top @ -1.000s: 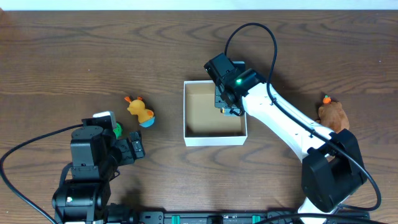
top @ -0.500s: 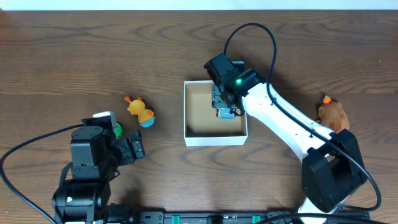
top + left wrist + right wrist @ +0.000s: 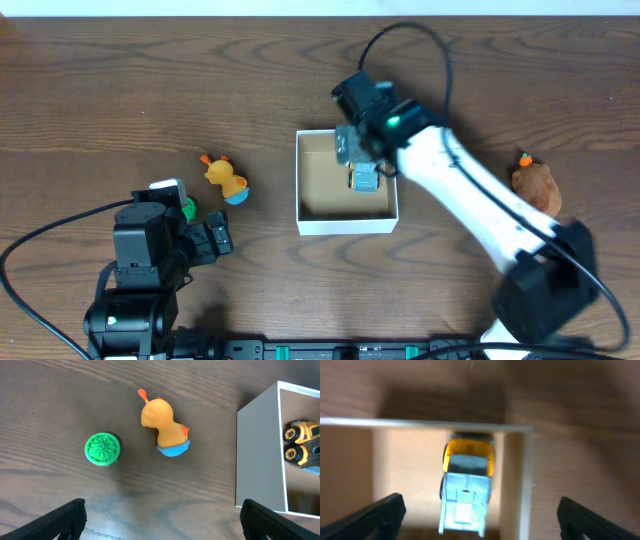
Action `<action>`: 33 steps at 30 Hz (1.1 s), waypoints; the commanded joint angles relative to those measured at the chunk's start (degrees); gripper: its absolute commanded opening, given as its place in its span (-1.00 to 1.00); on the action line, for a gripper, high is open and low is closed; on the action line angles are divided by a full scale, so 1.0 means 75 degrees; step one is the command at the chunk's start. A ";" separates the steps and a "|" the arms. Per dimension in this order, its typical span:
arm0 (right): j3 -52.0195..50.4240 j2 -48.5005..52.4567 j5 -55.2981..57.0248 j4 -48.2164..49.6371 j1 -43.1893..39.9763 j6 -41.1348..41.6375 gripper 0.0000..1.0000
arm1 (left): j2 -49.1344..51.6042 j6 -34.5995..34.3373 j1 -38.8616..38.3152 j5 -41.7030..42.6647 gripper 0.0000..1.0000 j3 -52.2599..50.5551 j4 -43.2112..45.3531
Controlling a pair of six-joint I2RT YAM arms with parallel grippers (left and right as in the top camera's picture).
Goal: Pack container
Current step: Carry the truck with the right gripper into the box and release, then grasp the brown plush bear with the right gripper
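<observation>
Sitting near the table's [image 3: 120, 80] ctr, the container [image 3: 346, 226] is open-topped, w/ thin white walls and a brown cardboard floor. A toy truck [image 3: 365, 179] lies inside, right of ctr and close to the right wall, w/ a yellow cab and a grey-blue bed. The left wrist view shows the container's side wall [image 3: 260, 455] and the truck [image 3: 302, 444] past it. The right wrist view looks straight down on the truck [image 3: 467, 489], which lies just beside a white wall [image 3: 513, 480].

Outside, to the left and apart from the box, is an orange duck toy [image 3: 226, 179] [image 3: 165, 425] on a blue base. A green round piece [image 3: 188, 209] [image 3: 102, 449] lies near it. From overhead it is partly hidden by the left arm's wrist. Well off to the right lies a brown plush toy [image 3: 536, 186] w/ an orange top.

The right arm's white link stretches diagonally from the lower right and covers the container's upper-right corner. The right gripper [image 3: 350, 148] [image 3: 480, 505] hangs over the box's back part, blurred overhead. Its fingers are spread wide, well clear of the truck on both sides, gripping nothing.

The left arm is folded at the lower left. The left gripper [image 3: 213, 240] [image 3: 162, 510] is wide open and empty, above bare wood btwn the green piece and the box.
</observation>
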 commanded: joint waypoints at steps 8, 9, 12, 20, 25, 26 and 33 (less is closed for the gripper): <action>0.0446 -0.2075 -0.0195 -0.1839 -0.3669 0.0481 0.99 | 0.0029 -0.0035 0.0020 0.0102 0.96 0.0175 -0.0017; 0.0417 -0.2028 -0.0297 -0.1871 -0.4164 0.0117 0.99 | 0.0029 -0.0035 0.0020 0.0102 0.96 0.0175 -0.0017; 0.0291 -0.1708 -0.0519 -0.1807 -0.5371 -0.1271 0.99 | 0.0029 -0.0035 0.0020 0.0102 0.96 0.0175 -0.0017; -0.0326 -0.0274 -0.0991 -0.1848 -0.6793 -0.4424 0.99 | 0.0038 -0.0038 0.0020 0.0102 0.96 0.0175 -0.0012; -0.0868 0.0391 -0.0988 -0.1775 -0.6977 -0.4485 0.98 | 0.0035 -0.0038 0.0020 0.0102 0.96 0.0175 -0.0015; -0.0962 0.0493 -0.0988 -0.1728 -0.6977 -0.4529 0.98 | 0.0035 -0.0038 0.0020 0.0102 0.96 0.0175 -0.0015; -0.1445 0.0845 -0.0991 -0.1323 -0.6962 -0.4459 0.50 | 0.0038 -0.0035 0.0020 0.0102 0.96 0.0175 -0.0015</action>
